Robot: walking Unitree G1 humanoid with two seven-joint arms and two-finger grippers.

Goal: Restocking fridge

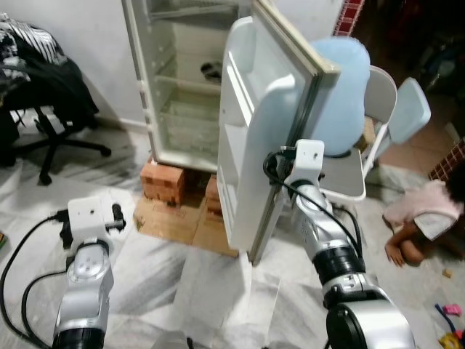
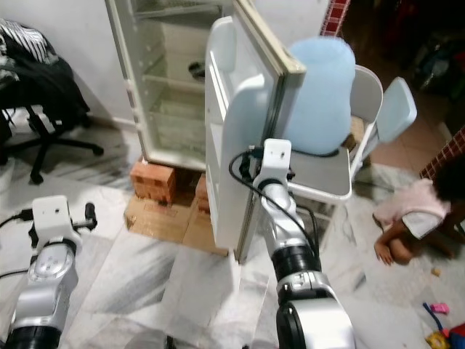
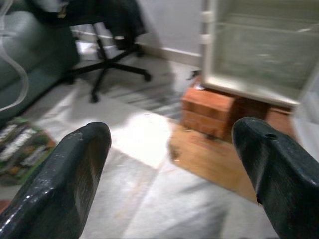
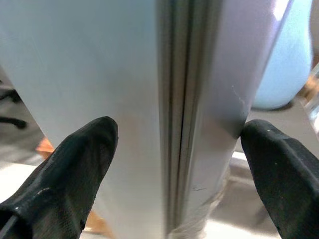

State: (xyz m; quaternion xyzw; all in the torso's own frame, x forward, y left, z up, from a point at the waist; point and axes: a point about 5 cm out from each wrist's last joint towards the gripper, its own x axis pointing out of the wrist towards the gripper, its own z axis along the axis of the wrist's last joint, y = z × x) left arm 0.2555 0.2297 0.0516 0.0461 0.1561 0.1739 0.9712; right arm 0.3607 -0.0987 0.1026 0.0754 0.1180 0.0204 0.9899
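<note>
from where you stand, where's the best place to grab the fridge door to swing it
Grip the fridge door by its free vertical edge, coming straight on, one finger each side. The right gripper is already open astride that edge, which looks thin enough to pinch. The left gripper is open over the floor.

Glossy white plastic fridge door (image 1: 251,131), rough red bricks (image 1: 163,182), marbled floor (image 1: 167,291).

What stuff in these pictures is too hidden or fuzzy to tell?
- Dark thing on a fridge shelf, eye views: too small and blurred to name.
- Right gripper tips, eye views: partly hidden behind the gripper's own white housing.
- Person on the floor: cut off by the picture's edge.
- Door's outer face: turned away.
</note>
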